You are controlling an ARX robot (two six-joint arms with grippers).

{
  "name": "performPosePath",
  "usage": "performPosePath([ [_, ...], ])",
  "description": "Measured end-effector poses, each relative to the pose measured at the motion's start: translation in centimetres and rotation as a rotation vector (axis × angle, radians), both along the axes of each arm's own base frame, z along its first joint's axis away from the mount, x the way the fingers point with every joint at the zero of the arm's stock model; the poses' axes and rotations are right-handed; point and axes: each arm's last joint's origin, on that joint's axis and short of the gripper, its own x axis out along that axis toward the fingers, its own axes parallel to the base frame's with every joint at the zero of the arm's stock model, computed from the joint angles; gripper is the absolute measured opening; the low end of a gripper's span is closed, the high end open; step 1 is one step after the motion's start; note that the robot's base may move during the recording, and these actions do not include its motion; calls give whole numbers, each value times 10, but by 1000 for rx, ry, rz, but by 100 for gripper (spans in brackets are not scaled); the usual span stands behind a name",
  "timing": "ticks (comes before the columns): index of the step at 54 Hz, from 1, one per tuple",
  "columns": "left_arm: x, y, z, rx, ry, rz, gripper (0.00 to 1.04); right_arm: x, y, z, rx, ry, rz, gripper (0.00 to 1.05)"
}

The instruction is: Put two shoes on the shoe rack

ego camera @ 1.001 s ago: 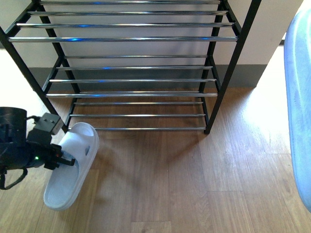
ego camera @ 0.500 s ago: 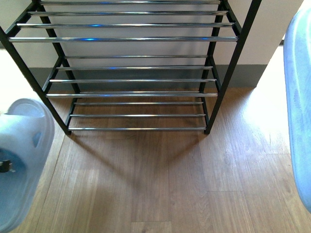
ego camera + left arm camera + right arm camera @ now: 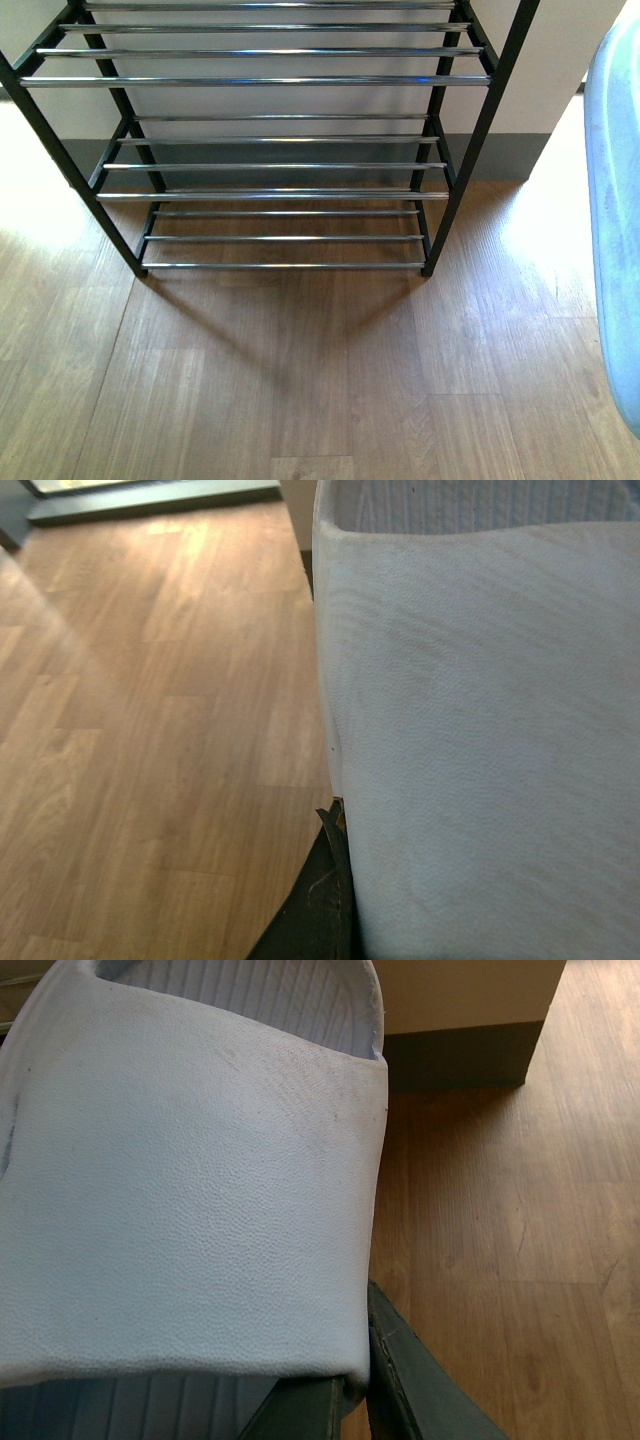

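The shoe rack, a black frame with chrome rod shelves, stands straight ahead on the wood floor, and its visible tiers hold nothing. One pale blue slide hangs close to the camera at the right edge of the front view. In the right wrist view my right gripper is shut on the side edge of this slide, one dark finger outside it. My left gripper is shut on the other pale blue slide, which fills the right half of the left wrist view. Neither the left arm nor its slide shows in the front view.
Wood plank floor lies in front of the rack. A pale wall with a dark skirting board runs behind the rack. Bright light falls on the floor to the rack's left and right.
The left gripper lifted its slide off the floor at the lower left, brought it up close to the camera, then carried it out of the front view. The right slide has stayed put.
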Motion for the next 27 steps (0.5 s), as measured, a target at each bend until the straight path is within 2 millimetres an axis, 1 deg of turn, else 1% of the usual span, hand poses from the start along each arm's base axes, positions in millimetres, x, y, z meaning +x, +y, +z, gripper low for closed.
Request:
performPosePath([
  [4,-7,-2,6,-1,-44,3,2,0,0,0,0,0,0,2],
  [27,-7,-2,6,-11,-46,4,2,0,0,0,-1,0,-1,2],
])
